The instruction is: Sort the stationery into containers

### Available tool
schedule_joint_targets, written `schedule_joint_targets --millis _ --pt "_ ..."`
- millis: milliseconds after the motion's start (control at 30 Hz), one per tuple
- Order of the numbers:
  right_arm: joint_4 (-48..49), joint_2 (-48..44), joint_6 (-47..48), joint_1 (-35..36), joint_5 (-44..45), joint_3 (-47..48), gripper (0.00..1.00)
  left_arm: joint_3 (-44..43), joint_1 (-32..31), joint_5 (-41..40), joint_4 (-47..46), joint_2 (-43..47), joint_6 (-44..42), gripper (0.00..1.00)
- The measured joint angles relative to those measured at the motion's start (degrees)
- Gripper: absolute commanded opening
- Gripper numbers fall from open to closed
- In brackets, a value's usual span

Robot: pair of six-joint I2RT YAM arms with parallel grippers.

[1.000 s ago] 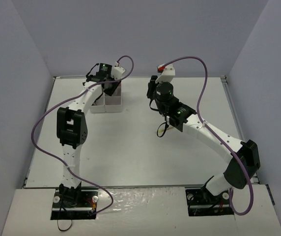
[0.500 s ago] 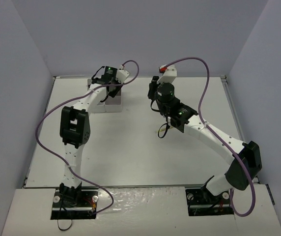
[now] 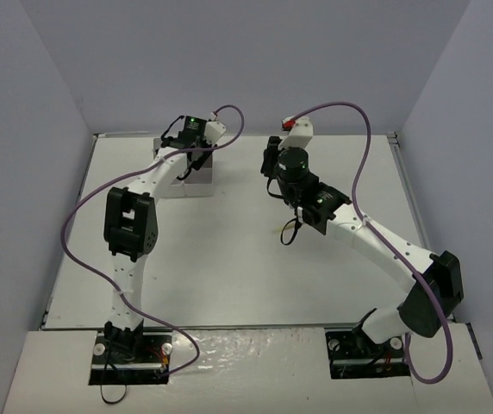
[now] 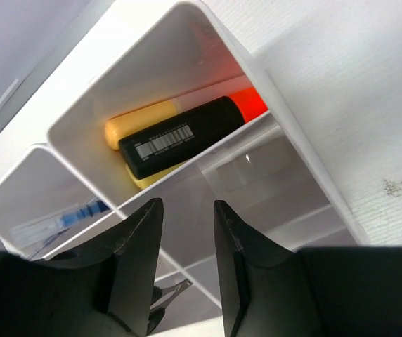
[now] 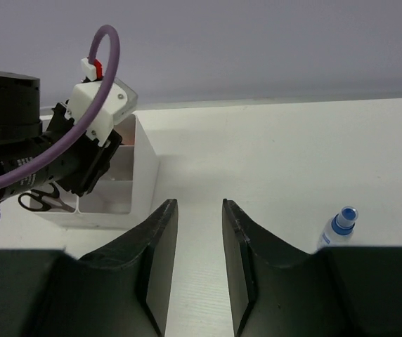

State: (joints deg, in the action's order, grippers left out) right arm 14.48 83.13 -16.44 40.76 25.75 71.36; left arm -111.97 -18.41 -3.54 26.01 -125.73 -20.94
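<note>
Left gripper (image 4: 187, 210), slightly parted and empty, hovers over the containers (image 4: 296, 151) near the far edge of the table (image 3: 229, 259); markers (image 4: 187, 137) lie inside. Right gripper (image 5: 199, 210) is parted and empty, with a bottle (image 5: 338, 226) nearby.

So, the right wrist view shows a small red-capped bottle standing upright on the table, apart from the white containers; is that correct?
Not quite: the cap is blue, not red. The right wrist view shows the small bottle standing upright on the table, apart from the white containers.
</note>
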Motion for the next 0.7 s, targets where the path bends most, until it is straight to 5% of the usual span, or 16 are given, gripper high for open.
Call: schedule_joint_targets --millis 100,267,700 --pt "-3.9 -0.1 -0.4 -1.7 0.0 1.3 0.78 -0.7 0.0 1.2 1.6 1.8 0.7 0.45" --pt "-12.6 3.7 -1.6 -11.0 -0.4 5.5 0.87 -4.0 0.0 4.9 4.6 6.0 2.2 0.56" --pt "-20.2 24.6 -2.4 -18.9 -8.1 9.2 0.69 -1.6 4.6 11.1 7.8 17.5 5.2 0.58"
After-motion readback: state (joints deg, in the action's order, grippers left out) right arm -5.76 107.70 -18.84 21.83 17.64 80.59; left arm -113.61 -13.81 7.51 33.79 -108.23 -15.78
